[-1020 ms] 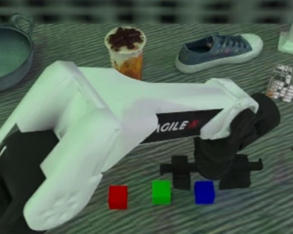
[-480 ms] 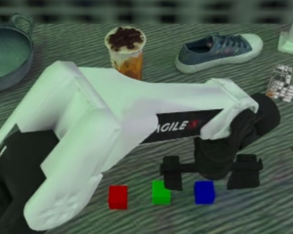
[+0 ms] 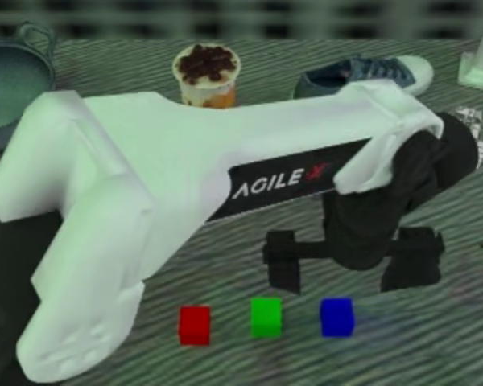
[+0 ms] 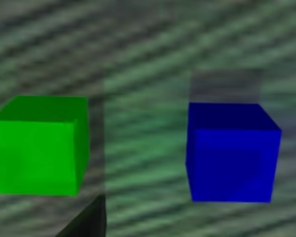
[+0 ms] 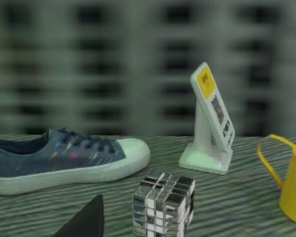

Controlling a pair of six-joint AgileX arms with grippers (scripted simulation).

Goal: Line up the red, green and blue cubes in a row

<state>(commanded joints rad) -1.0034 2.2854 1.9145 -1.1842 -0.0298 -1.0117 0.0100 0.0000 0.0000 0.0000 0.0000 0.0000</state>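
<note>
A counter (image 3: 435,354) with a wavy grey-green striped surface fills the scene, with a blurred slatted wall behind it. Near its front edge three small cubes sit in a straight row, apart from one another: a red cube (image 3: 194,325) on the left, a green cube (image 3: 266,316) in the middle and a blue cube (image 3: 336,316) on the right.

The left arm (image 3: 169,201), white with a black AGILEX label, reaches across from the left side of the counter. Its black left tool (image 3: 350,269) hangs just behind the row, above the gap between the green and blue cubes. Its two fingers are spread wide and grip nothing. The left wrist view looks straight down at the green cube (image 4: 39,145) and blue cube (image 4: 232,153) resting on the counter.

Along the back of the counter stand several containers. A grey-green pot (image 3: 12,88) with a loop handle sits at the far left; what it holds cannot be told. A clear drink cup (image 3: 206,74) is topped with dark brown pieces over a pale layer. To its right lies a blue sneaker (image 3: 362,71) with a white sole, partly hidden by the arm.

The right wrist view shows the sneaker (image 5: 64,158), a silvery white-tiled puzzle cube (image 5: 164,203), a white stand (image 5: 209,121) with a yellow label, and the edge of a yellow watering can (image 5: 291,180). Whether the right tool is open cannot be told.
</note>
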